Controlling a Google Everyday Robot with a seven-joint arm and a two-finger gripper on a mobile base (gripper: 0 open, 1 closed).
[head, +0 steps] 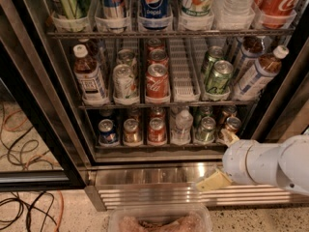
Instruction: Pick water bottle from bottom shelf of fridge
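Note:
The water bottle (182, 125), small and clear with a white cap, stands upright on the bottom shelf (145, 147) of the fridge (46, 124), between soda cans. My gripper (220, 159) is on a white arm at the lower right, in front of the steel base grille (154, 192). It is below and to the right of the bottle and apart from it. Its tan fingers stand spread and hold nothing. The upper finger (228, 138) is near the rightmost can (232, 124); the lower finger (212, 181) is over the grille.
The rack above holds a Coca-Cola can (157, 81), green cans (217, 76) and brown tea bottles (89, 79). A dark door frame (285, 95) stands to the right. A clear plastic tub (159, 220) lies at the bottom edge. Cables (24, 144) lie on the floor at left.

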